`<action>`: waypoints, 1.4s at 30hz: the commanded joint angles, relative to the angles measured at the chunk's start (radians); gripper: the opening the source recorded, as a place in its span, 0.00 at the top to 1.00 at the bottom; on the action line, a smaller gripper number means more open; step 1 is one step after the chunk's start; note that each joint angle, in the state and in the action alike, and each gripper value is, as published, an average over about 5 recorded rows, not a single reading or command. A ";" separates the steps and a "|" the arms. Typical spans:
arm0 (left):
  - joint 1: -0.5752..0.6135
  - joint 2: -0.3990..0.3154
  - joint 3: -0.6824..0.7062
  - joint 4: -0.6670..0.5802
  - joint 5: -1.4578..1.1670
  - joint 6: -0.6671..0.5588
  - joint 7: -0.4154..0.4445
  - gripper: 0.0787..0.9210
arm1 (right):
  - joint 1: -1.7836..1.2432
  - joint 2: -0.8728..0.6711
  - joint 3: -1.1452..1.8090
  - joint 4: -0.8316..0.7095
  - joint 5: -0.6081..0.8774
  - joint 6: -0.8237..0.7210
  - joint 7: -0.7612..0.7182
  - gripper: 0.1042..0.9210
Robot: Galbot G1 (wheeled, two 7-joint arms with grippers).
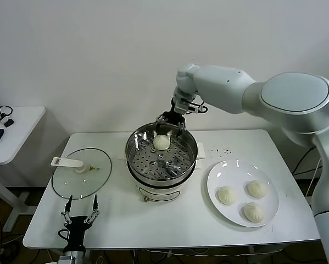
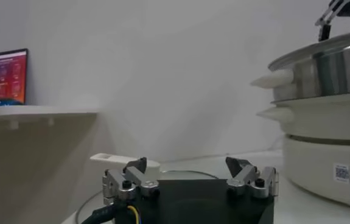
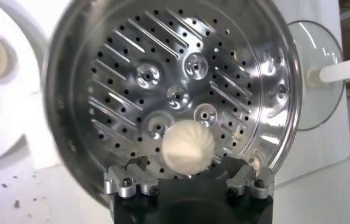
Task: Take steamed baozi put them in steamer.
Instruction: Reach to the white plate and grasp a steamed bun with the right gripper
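The steamer [image 1: 133,159] stands mid-table, a shiny steel pot on a white base. One baozi [image 1: 161,142] lies on its perforated tray [image 3: 162,73] near the far side. My right gripper [image 1: 171,122] hovers just above that baozi at the far rim. In the right wrist view my right gripper [image 3: 189,165] is open, with the baozi [image 3: 189,147] between the fingers and clear of both. Three more baozi [image 1: 227,195] [image 1: 257,188] [image 1: 254,212] sit on the white plate [image 1: 234,171] to the right. My left gripper [image 1: 81,212] is open and empty at the table's front left.
The round glass lid [image 1: 82,173] with its white handle [image 2: 117,159] lies flat left of the steamer, just beyond my left gripper [image 2: 187,164]. The steamer's side [image 2: 327,122] rises close by. A second white table [image 1: 10,132] stands at far left.
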 commanded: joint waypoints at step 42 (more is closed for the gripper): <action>-0.003 0.003 0.000 0.011 0.010 -0.008 0.000 0.12 | 0.321 -0.508 -0.478 0.801 0.462 -0.940 0.047 0.12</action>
